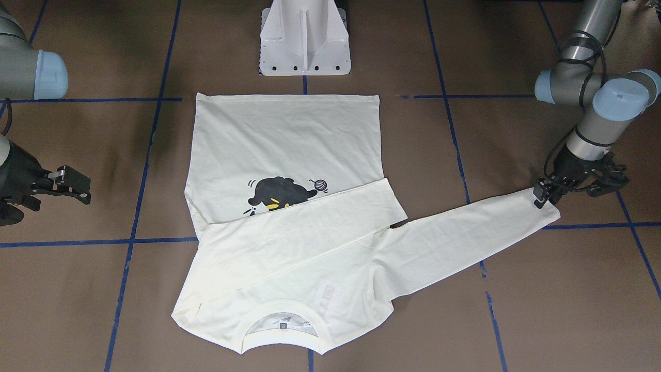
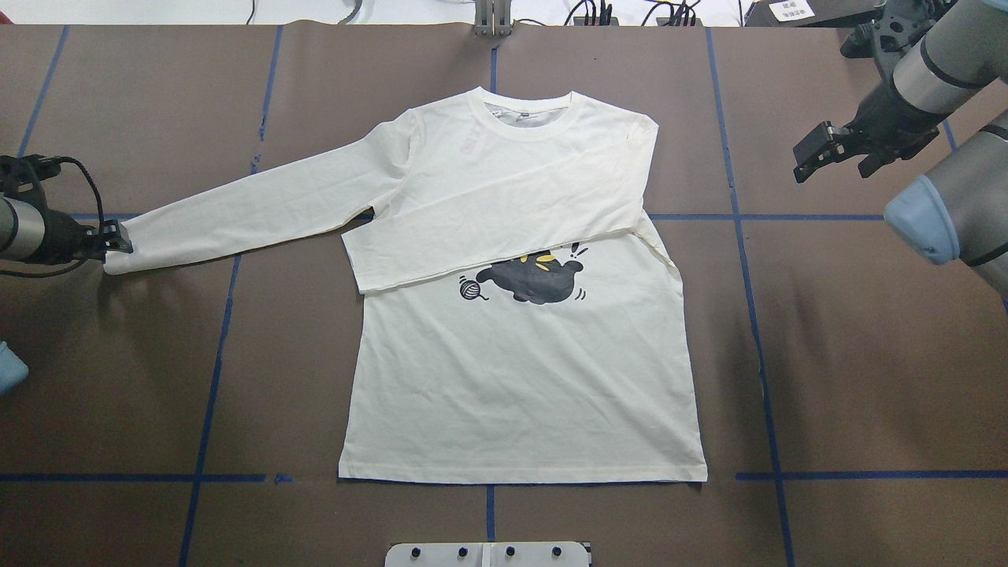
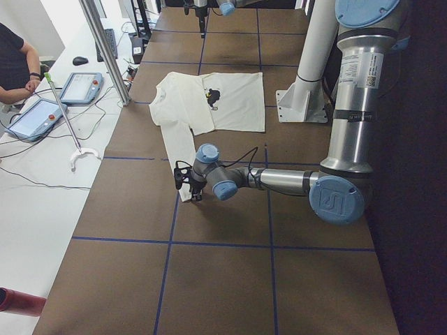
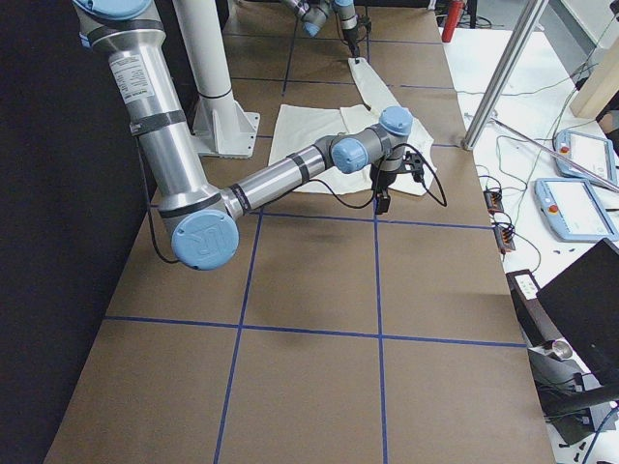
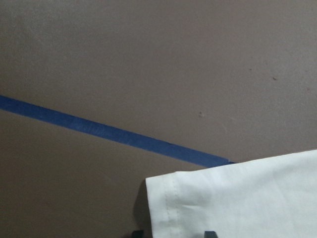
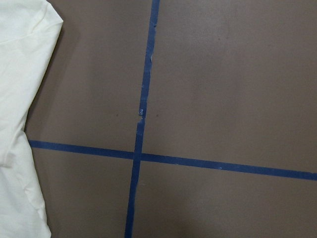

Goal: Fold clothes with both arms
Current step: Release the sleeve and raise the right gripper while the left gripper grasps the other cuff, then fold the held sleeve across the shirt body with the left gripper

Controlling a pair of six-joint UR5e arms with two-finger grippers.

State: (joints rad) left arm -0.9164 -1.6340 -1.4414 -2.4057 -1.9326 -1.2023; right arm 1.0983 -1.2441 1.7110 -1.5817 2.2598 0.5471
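The cream-white long-sleeved shirt [image 1: 289, 139] [image 2: 520, 378] lies flat on the brown table with its black cat print [image 2: 535, 279] facing up. One sleeve [image 2: 488, 244] is folded across the chest. The other sleeve [image 2: 260, 209] stretches out toward my left side. My left gripper [image 2: 118, 239] [image 1: 542, 199] is down at this sleeve's cuff [image 5: 223, 198], and its two fingertips stand apart, one past the cuff's end and one over the fabric. My right gripper [image 2: 819, 153] [image 1: 81, 188] hovers open and empty off the shirt's other side, level with the upper chest.
The white pedestal base [image 1: 304, 41] [image 2: 488, 555] stands just beyond the shirt's hem. Blue tape lines [image 6: 141, 124] cross the brown table. Beyond the table's far edge are teach pendants [image 3: 80, 87] and a person's arm [image 3: 21, 70].
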